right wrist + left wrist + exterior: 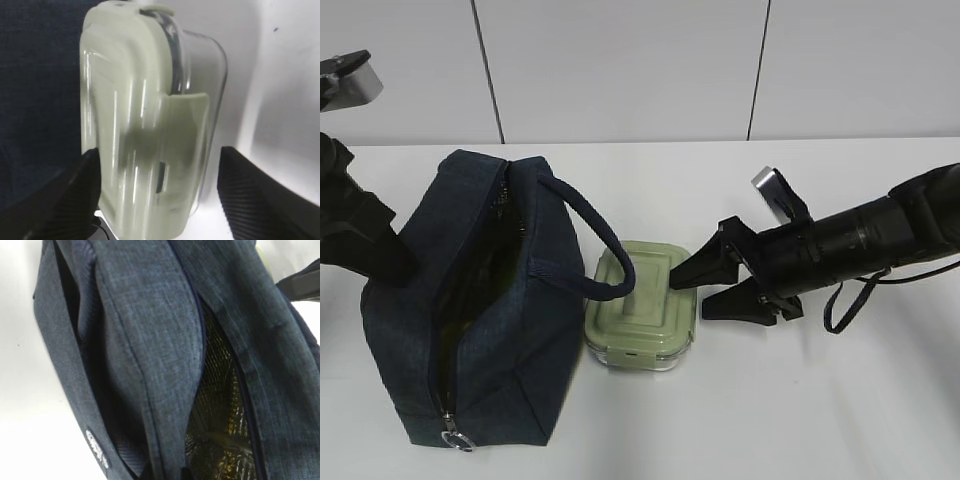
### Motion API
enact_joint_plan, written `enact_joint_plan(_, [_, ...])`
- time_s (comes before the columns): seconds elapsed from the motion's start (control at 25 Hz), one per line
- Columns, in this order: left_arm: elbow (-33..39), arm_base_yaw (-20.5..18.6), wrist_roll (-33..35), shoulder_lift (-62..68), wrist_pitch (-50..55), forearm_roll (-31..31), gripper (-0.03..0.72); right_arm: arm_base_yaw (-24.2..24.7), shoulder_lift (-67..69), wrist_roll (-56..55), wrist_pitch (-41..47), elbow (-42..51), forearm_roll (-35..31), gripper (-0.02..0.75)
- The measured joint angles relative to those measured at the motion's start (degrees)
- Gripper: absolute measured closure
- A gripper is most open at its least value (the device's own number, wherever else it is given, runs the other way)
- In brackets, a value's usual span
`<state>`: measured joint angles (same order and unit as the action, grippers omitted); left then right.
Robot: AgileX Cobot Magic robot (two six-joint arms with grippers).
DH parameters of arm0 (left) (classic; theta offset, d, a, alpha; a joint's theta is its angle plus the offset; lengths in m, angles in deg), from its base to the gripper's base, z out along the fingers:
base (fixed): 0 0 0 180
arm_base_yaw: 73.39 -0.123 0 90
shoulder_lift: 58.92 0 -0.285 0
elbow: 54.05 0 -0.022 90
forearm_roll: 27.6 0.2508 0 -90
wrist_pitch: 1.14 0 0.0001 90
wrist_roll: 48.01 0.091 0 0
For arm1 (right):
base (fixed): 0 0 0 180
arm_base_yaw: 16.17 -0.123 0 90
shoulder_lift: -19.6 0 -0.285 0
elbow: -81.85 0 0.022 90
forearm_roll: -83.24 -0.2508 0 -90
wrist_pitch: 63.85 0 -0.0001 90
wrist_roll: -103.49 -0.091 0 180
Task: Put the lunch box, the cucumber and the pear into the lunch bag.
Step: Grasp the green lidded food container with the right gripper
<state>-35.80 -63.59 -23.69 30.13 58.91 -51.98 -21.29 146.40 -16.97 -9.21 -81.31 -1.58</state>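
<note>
The navy lunch bag [480, 300] stands on the left of the white table with its zip open; the left wrist view looks into it [150, 340] and shows silver lining with yellowish glints. The lunch box [640, 305], with a sage-green lid and a glass base, sits just right of the bag. My right gripper [690, 300] is open at the box's right end. In the right wrist view the box [145, 130] stands between my open right gripper's [157, 170] fingers. My left arm [365, 245] is against the bag's left side, its fingers hidden. The cucumber and pear do not show.
The bag's loop handle [600, 250] hangs over the lunch box's left edge. The metal zip pull [457, 440] lies at the bag's near end. A white wall [640, 60] rises behind the table.
</note>
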Motion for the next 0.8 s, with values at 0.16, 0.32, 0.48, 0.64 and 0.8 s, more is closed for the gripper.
enact_joint_plan(0.16, [0.0,0.0,0.0,0.0,0.0,0.06,0.666,-0.37,1.27,1.19,0.0,0.0,-0.51,0.161])
enact_joint_plan(0.32, [0.0,0.0,0.0,0.0,0.0,0.05,0.666,-0.45,1.53,2.2,0.0,0.0,-2.11,0.155])
enact_joint_plan(0.48, [0.0,0.0,0.0,0.0,0.0,0.05,0.666,-0.45,1.53,3.19,0.0,0.0,-4.1,0.155])
enact_joint_plan(0.64, [0.0,0.0,0.0,0.0,-0.04,0.11,0.666,-0.91,1.53,3.73,0.0,0.0,-4.82,0.155])
enact_joint_plan(0.8, [0.0,0.0,0.0,0.0,-0.04,0.22,0.666,-2.28,1.55,4.53,-0.7,0.0,-5.81,0.154])
